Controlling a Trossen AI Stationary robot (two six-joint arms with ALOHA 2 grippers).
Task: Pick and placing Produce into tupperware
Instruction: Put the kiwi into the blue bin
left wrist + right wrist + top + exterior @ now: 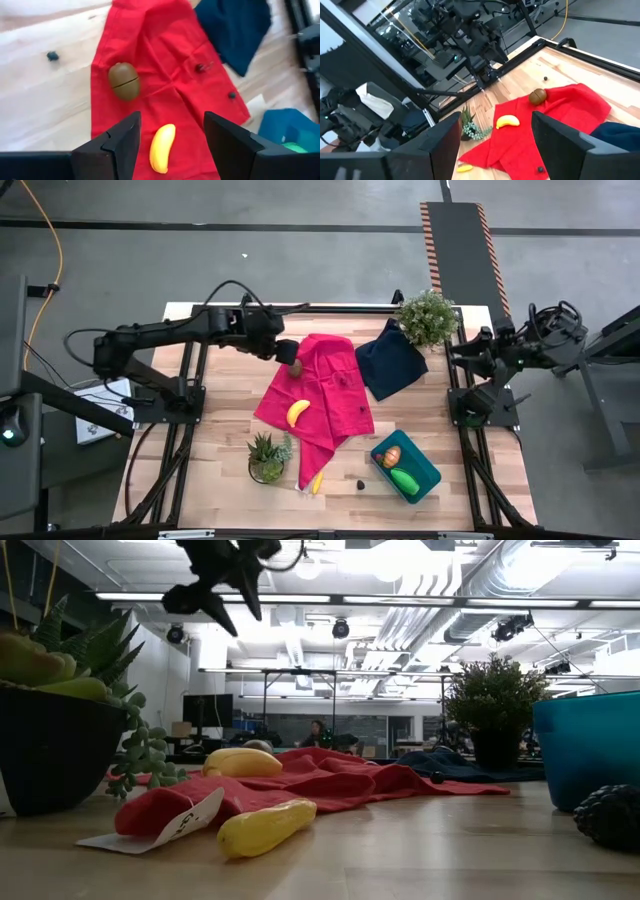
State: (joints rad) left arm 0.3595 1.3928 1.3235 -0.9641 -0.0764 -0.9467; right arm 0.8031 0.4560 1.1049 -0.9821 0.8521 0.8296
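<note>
A red cloth (325, 390) lies spread on the wooden table. On it rest a brown piece (297, 366) and a yellow banana (297, 412). A bumpy yellow vegetable lies at the cloth's near end. The teal tupperware (425, 463) stands near the front right with an orange piece (392, 456) and a green piece (405, 480) inside. My left gripper (288, 352) hangs open, high above the cloth's far part beside the brown piece (124, 81), with nothing between its fingers (170, 145). My right gripper (495, 130) waits open, raised at the table's right edge.
A navy cloth (390, 360) lies at the far right beside a leafy potted plant (427, 316). A succulent pot (267, 458) stands near the front left of the red cloth. A small dark object (360, 481) lies left of the tub.
</note>
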